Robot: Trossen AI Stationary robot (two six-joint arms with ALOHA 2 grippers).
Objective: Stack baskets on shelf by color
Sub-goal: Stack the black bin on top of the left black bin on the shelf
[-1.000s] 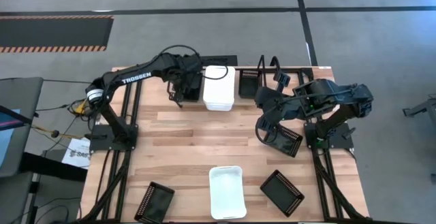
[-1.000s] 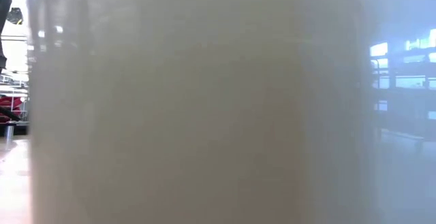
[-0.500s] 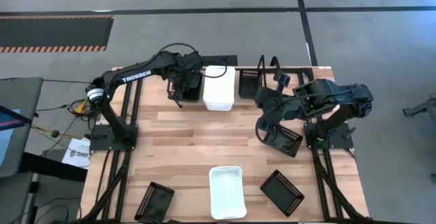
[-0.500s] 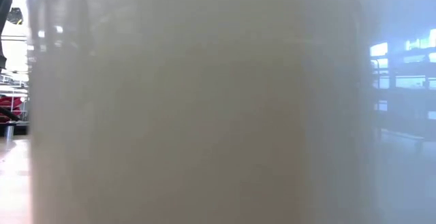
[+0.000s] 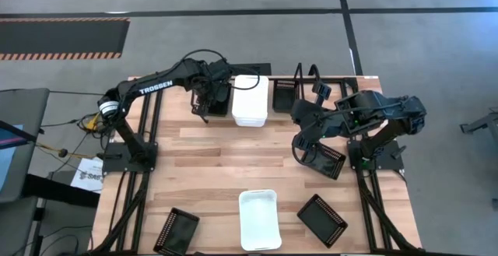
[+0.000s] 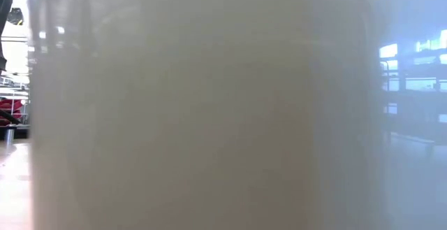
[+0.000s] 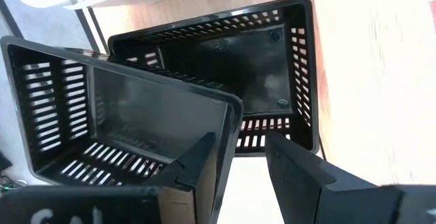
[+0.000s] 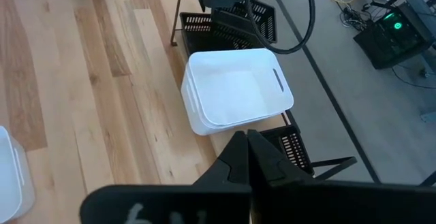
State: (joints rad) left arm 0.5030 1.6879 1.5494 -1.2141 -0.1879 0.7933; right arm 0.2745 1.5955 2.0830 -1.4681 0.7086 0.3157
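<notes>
My left gripper is at the table's far edge, part open around the wall of a black mesh basket. That basket is tilted over a second black basket below it. Right of them stands a stack of white baskets. Beyond that, another black basket sits by the wire shelf. My right gripper hangs shut and empty above the table's right part, over a black basket. My left gripper is open astride one side wall of the tilted black basket, near a corner, not yet gripping it. One finger is inside the basket and the other finger outside. The fingers come steeply from above. The basket is tilted, its far part over the lower basket's opening.
Near the front edge lie a white basket and two black baskets. Bare wood shows in the table's middle. The white basket's wall fills the low view and hides everything behind it.
</notes>
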